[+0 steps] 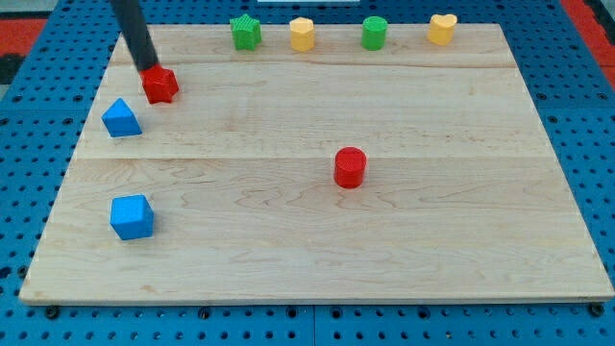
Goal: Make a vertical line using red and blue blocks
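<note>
A: Where is my tip (151,69) sitting?
B: It's touching the red block (160,85) near the tabletop (288,250)'s upper left; no end effector exists.
A: And the others?
B: The blue triangular block (121,118) is lying just below-left, the blue cube (132,216) lower, the red cylinder (350,167) well right.

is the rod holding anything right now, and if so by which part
Nothing is held. My tip only touches the top-left edge of the red block near the view's top left; a rod can push, not grip.
</note>
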Robot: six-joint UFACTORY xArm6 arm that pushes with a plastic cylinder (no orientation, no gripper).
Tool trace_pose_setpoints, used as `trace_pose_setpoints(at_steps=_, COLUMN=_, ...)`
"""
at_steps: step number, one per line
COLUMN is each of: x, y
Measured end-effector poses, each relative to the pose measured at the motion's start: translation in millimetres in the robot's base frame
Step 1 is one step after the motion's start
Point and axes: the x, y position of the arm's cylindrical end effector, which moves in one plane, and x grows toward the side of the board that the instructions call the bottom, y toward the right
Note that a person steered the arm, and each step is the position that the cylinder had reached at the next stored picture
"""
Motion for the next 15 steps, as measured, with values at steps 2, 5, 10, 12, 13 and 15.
trace_pose_setpoints(at_steps=2, x=36, y=57)
trace_pose_setpoints(at_steps=5, x=79, y=196)
trace_pose_setpoints(at_steps=10, x=178, y=226)
trace_pose_setpoints(at_steps=12, x=159, y=64)
trace_pose_setpoints(at_steps=13, x=160, y=110)
trace_pose_setpoints(at_steps=15, x=257, y=94)
